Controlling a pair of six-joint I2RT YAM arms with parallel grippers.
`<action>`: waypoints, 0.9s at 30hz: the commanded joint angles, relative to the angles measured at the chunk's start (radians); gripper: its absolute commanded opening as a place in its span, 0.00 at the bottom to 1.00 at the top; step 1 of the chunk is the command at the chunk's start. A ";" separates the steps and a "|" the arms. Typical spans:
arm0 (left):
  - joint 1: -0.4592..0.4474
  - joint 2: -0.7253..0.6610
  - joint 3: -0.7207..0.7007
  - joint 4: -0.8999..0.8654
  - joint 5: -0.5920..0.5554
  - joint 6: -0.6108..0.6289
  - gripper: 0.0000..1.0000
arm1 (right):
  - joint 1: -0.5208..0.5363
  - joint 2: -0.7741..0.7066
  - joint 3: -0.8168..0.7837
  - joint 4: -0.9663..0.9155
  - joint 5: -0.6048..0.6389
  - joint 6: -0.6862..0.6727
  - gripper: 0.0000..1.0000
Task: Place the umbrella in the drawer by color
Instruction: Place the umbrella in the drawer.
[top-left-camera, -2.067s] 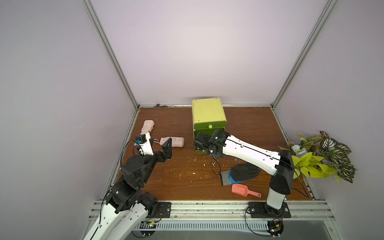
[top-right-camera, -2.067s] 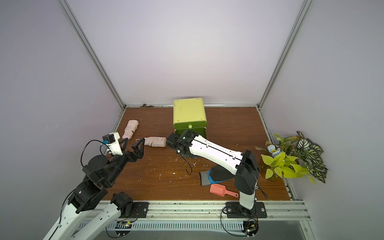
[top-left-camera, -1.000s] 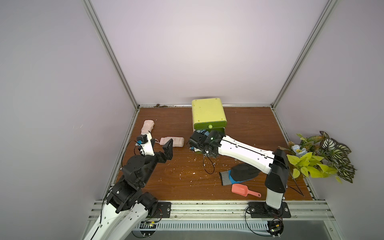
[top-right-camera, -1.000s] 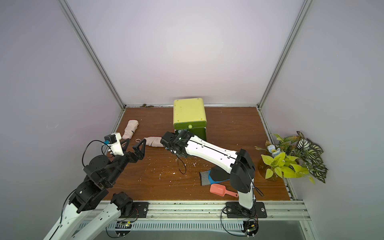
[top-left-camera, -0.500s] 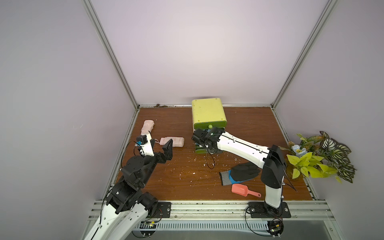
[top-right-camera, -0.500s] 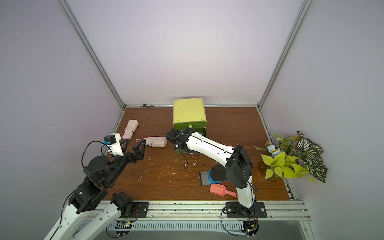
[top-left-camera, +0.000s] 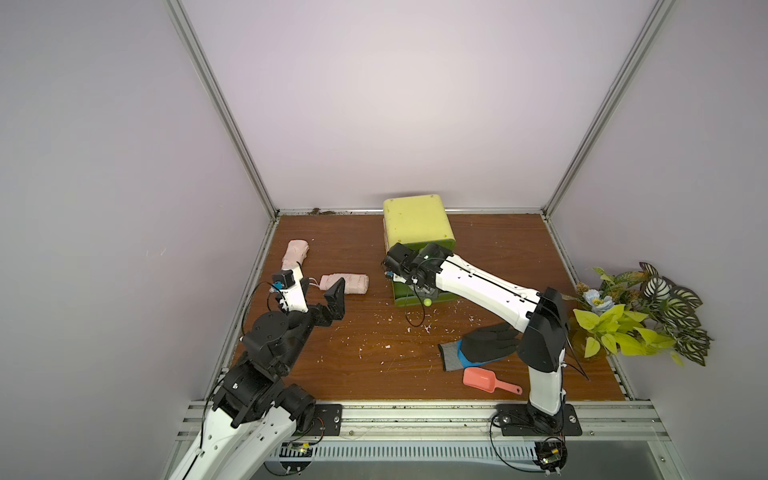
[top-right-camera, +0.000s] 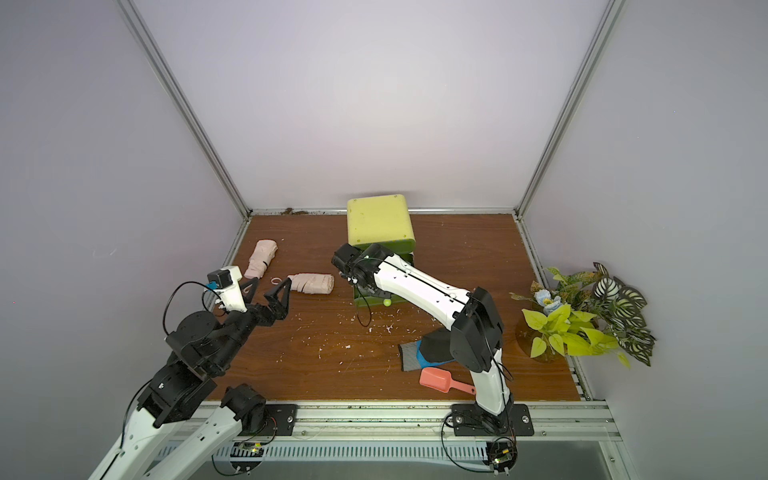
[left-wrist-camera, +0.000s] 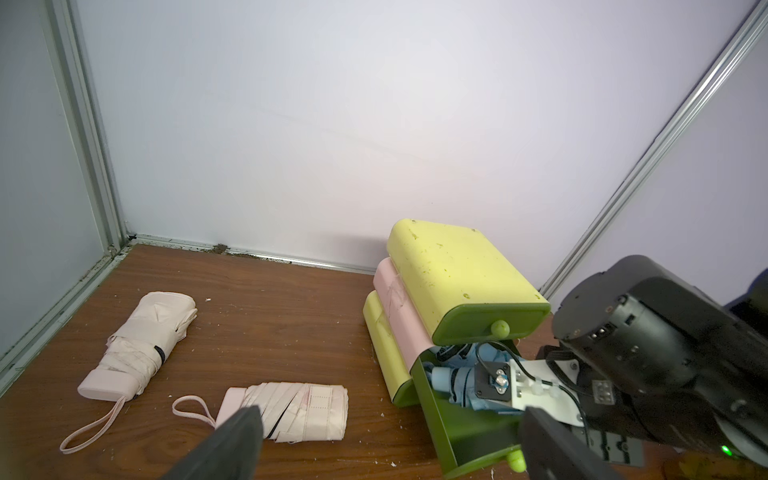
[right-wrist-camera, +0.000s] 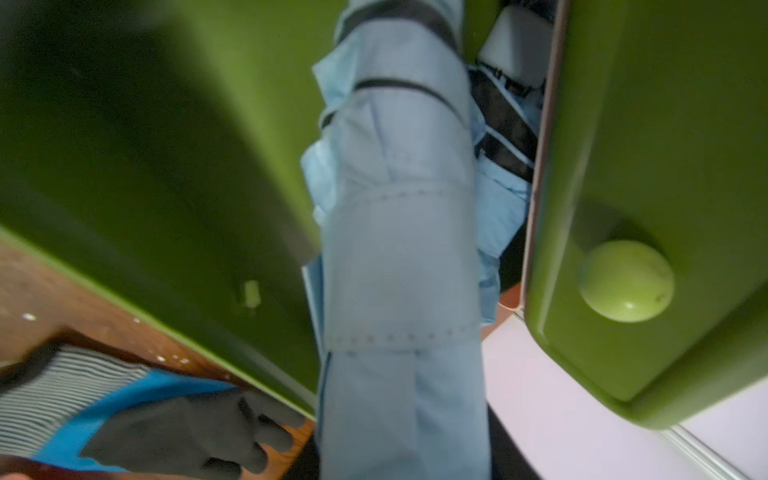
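The blue umbrella (left-wrist-camera: 451, 380) lies folded inside the pulled-out green drawer (left-wrist-camera: 436, 405). In my right wrist's view it fills the middle (right-wrist-camera: 399, 249), between the drawer's wall and the front of the closed top drawer (left-wrist-camera: 490, 320) with its round knob. My right hand (left-wrist-camera: 492, 384) is down in that open drawer, right over the umbrella. Its fingers are hidden, but they stand partly open and are opening wider; I cannot tell whether they have hold of it. The drawer sticks out of the stacked cabinet (top-left-camera: 415, 220) at the back of the wooden surface (top-left-camera: 353, 361).

My left hand (top-right-camera: 269, 287) hovers spread wide with nothing in it, just beside the nearer pink umbrella (top-left-camera: 345, 284). The farther pink umbrella (top-left-camera: 296, 254) lies beyond it, by the side wall. Near my right arm's base lie a dark glove (top-left-camera: 486, 343) and a coral scoop (top-left-camera: 482, 379), and a plant (top-left-camera: 631, 316) stands on the surface, at its right edge.
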 joint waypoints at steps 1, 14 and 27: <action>0.013 0.007 -0.007 0.013 0.013 0.012 0.99 | 0.006 -0.006 0.031 -0.026 -0.050 0.044 0.52; 0.034 0.027 -0.006 0.017 0.034 0.005 0.99 | 0.004 -0.102 0.031 0.031 0.050 0.113 0.71; 0.071 0.145 0.029 0.027 0.080 -0.057 0.99 | -0.027 -0.636 -0.660 0.847 -0.164 0.387 0.62</action>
